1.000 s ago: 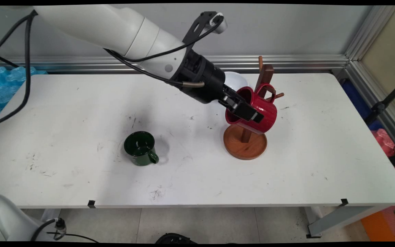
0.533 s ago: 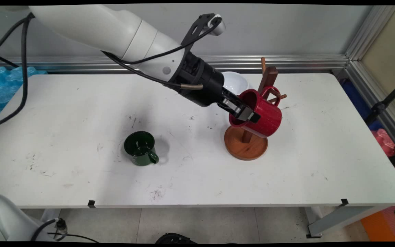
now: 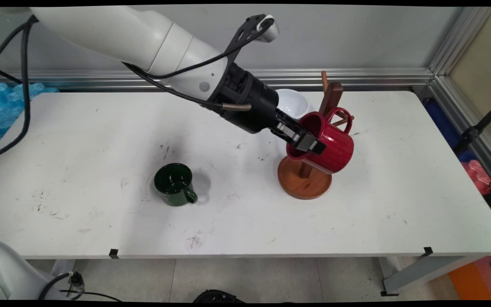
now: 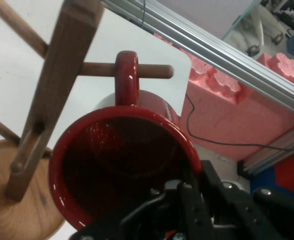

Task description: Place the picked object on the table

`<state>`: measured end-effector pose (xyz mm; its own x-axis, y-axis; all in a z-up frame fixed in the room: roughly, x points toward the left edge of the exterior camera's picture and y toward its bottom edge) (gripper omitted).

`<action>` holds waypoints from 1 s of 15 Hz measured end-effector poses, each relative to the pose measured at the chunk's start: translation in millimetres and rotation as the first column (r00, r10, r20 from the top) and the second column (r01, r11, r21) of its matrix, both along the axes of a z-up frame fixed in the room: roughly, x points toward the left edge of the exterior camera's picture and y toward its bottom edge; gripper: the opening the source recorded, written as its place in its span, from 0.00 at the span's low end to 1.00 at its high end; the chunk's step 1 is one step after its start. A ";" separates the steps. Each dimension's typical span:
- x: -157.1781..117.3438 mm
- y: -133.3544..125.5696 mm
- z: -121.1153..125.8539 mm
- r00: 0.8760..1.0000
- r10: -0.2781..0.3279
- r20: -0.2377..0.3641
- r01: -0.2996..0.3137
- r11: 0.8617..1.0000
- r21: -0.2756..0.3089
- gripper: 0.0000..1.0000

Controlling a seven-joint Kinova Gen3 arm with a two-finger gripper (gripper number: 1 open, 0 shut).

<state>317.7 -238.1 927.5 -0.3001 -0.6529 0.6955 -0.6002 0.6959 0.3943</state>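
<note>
Gripper (image 3: 307,143) pinches the rim of a tilted red mug (image 3: 333,145), its handle looped over a peg of the wooden rack (image 3: 305,181), with a green mug (image 3: 174,184) well apart on the surface (image 3: 100,128).

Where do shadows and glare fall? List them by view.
Main view: the dark green enamel mug casts a soft shadow to its right on the white table; hand view: highlights glint on the rim and handle of the glossy red ceramic mug.
</note>
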 end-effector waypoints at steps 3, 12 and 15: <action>-0.2 0.5 4.8 1.000 -0.005 -0.008 0.005 1.000 -0.004 0.00; -6.4 27.4 23.2 0.997 -0.062 -0.040 0.062 0.998 0.017 0.00; -8.2 38.4 29.2 0.996 -0.084 -0.042 0.085 0.996 0.023 0.00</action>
